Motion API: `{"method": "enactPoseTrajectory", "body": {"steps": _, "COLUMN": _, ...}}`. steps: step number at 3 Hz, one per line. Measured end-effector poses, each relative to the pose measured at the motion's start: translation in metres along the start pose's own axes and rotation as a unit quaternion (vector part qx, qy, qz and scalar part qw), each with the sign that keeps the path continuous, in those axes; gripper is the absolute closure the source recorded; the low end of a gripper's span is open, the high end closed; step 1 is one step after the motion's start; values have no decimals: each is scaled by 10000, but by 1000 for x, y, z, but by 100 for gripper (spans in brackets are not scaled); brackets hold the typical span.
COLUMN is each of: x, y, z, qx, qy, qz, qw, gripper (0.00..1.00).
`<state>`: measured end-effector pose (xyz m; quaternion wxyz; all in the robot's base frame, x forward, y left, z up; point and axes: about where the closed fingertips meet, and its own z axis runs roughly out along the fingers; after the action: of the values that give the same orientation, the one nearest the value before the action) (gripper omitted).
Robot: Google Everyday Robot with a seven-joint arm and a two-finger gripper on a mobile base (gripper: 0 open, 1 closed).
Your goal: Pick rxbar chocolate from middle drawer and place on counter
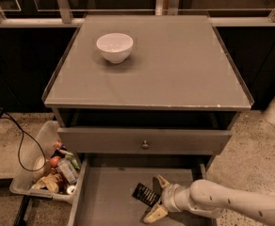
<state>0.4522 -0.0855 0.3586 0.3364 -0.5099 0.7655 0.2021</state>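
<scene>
Low in the middle drawer (104, 199), the gripper (153, 198) is spread wide at the rxbar chocolate (144, 193); it should slide closer, then squeeze gently.
</scene>
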Motion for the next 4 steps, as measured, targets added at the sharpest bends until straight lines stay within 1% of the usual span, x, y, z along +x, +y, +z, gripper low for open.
{"method": "enactPoseTrajectory", "body": {"steps": 2, "x": 11, "y": 0, "z": 9, "qx": 165, "qy": 182, "qz": 192, "qw": 9995, "gripper": 0}}
{"method": "enactPoseTrajectory", "body": {"steps": 3, "x": 11, "y": 0, "z": 9, "qx": 171, "qy": 182, "qz": 191, "qw": 9995, "gripper": 19}}
{"method": "enactPoseTrajectory", "body": {"steps": 4, "x": 11, "y": 0, "z": 9, "qx": 170, "qy": 182, "qz": 191, "qw": 9995, "gripper": 42}}
